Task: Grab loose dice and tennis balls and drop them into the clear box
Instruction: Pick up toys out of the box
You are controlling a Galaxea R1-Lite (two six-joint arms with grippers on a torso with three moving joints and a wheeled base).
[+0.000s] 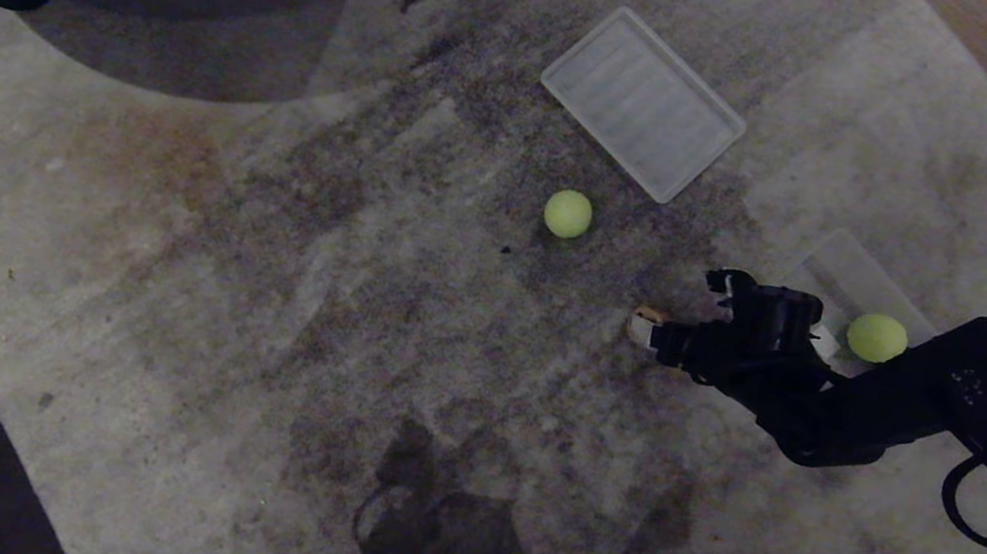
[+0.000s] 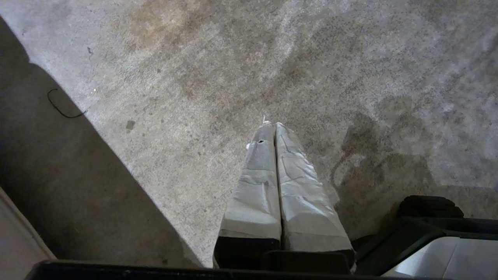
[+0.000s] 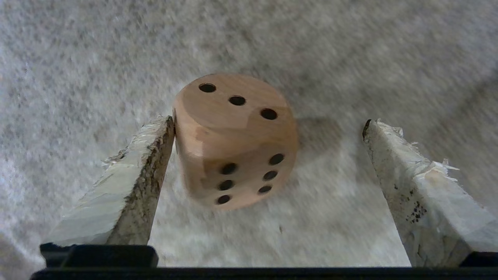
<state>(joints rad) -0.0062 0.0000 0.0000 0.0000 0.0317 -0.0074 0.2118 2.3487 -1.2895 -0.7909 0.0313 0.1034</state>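
Between the spread fingers of the right gripper [image 3: 268, 128] sits the beige-pink die [image 3: 233, 140] on the carpet [image 3: 311, 39], one finger [image 3: 132, 186] touching its side. That arm reaches low, leftward. Left gripper [image 2: 272, 126] is pressed together.

Dice and tennis balls on a stained grey carpet

A beige-pink die [image 3: 233, 140] sits on the carpet, three pips up and six facing the wrist camera. One fuzzy yellow-green tennis ball [image 1: 567, 214] lies loose near it; a second ball [image 1: 877, 338] rests inside the shallow clear box [image 1: 845, 268], well apart from the first.
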